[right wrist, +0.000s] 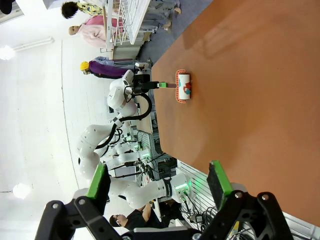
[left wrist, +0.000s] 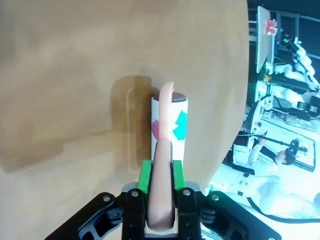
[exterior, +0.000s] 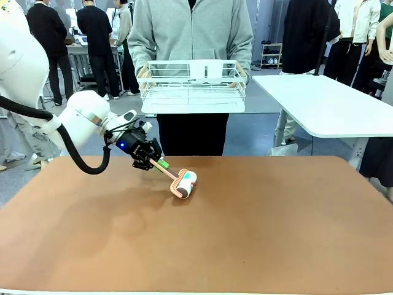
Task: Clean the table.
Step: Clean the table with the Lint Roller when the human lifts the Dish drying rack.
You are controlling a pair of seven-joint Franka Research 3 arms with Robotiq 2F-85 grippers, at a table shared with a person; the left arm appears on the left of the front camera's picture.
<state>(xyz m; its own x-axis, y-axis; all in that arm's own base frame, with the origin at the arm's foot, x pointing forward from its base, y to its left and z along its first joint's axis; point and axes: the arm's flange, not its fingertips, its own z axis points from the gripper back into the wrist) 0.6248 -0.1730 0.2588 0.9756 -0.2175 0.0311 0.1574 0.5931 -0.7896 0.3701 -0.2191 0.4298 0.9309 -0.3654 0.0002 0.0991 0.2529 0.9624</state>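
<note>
A lint roller [exterior: 184,183] with a pale pink handle and a white drum printed in pink and teal rests its drum on the reddish-brown table [exterior: 258,233], left of centre. My left gripper [exterior: 153,161] is shut on the handle; in the left wrist view the green pads [left wrist: 145,176] clamp the handle and the drum [left wrist: 170,129] lies straight ahead on the tabletop. My right gripper [right wrist: 159,184] hangs open above the table with nothing between its fingers; far off in its view is the roller [right wrist: 183,87], held by the left arm.
A person stands at the far edge holding a white wire basket [exterior: 192,83] above the table. A glossy white table [exterior: 331,104] stands at the back right. Other people stand further back.
</note>
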